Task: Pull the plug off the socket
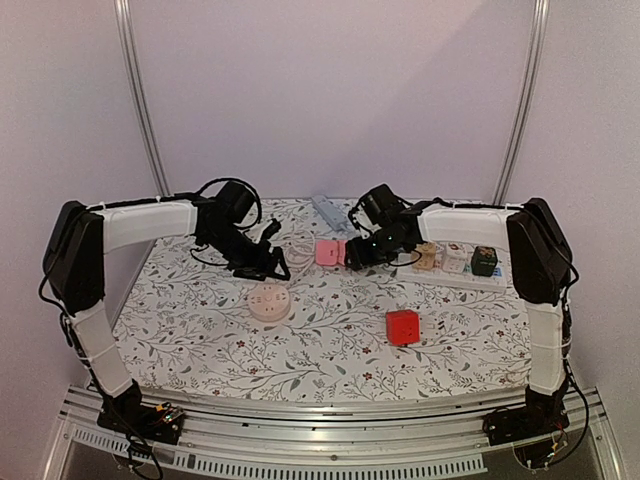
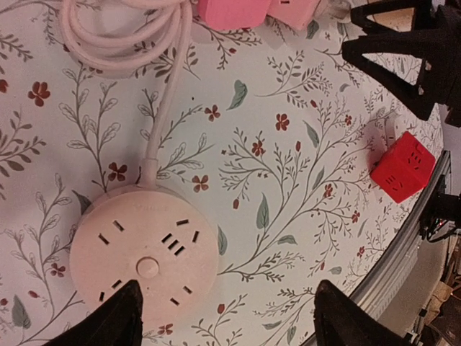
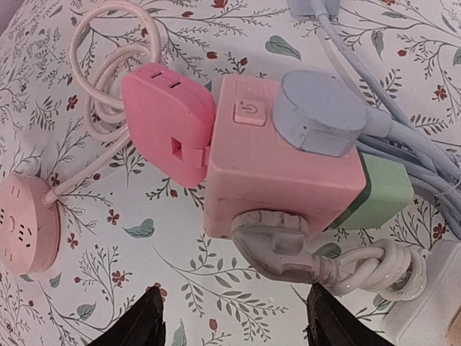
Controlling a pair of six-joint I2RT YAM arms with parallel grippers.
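A pink cube socket (image 3: pixel 281 173) lies on the flowered table, also in the top view (image 1: pixel 330 252). A grey-blue plug (image 3: pixel 320 112) sits on its top face. A worn white plug (image 3: pixel 277 245) with a coiled cord is in its near face. A green adapter (image 3: pixel 382 191) is on its right side and a pink adapter (image 3: pixel 166 130) on its left. My right gripper (image 3: pixel 234 321) is open, its fingertips just short of the white plug. My left gripper (image 2: pixel 227 317) is open and empty above the edge of a round pink power strip (image 2: pixel 144 249).
A red cube socket (image 1: pixel 403 326) lies at the front right. A white strip (image 1: pixel 455 260) carrying small cubes stands at the right. A grey power strip (image 1: pixel 327 208) lies at the back. The round strip's cord (image 2: pixel 122 43) is coiled beside the pink cube.
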